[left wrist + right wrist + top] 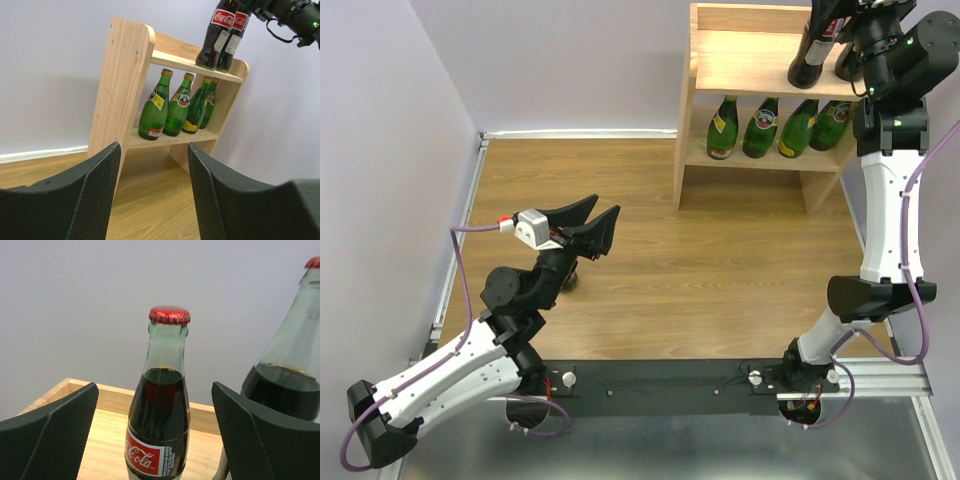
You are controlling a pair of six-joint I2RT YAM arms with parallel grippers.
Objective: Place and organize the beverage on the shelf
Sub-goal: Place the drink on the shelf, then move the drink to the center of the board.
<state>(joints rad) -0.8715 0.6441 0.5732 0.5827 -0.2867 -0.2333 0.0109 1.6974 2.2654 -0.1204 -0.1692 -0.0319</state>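
The wooden shelf (745, 62) stands at the far right, also in the left wrist view (125, 85). Several green bottles (760, 128) with gold caps stand on its lower tier (170, 107). Two cola bottles (222, 35) stand on the top board. My right gripper (154, 390) is open around one cola bottle (159, 440), its fingers apart from the glass. The second cola bottle (290, 380) is just right of the right finger. In the top view my right gripper (835, 30) is at the cola bottle (810, 52). My left gripper (595, 225) is open and empty (154, 147) over the floor, facing the shelf.
Lilac walls close the left and back sides. The shelf's raised rim (200, 415) runs behind the cola bottle. A dark round object (568, 282) shows partly under my left arm; I cannot tell what it is. A black rail (660, 378) carries the arm bases.
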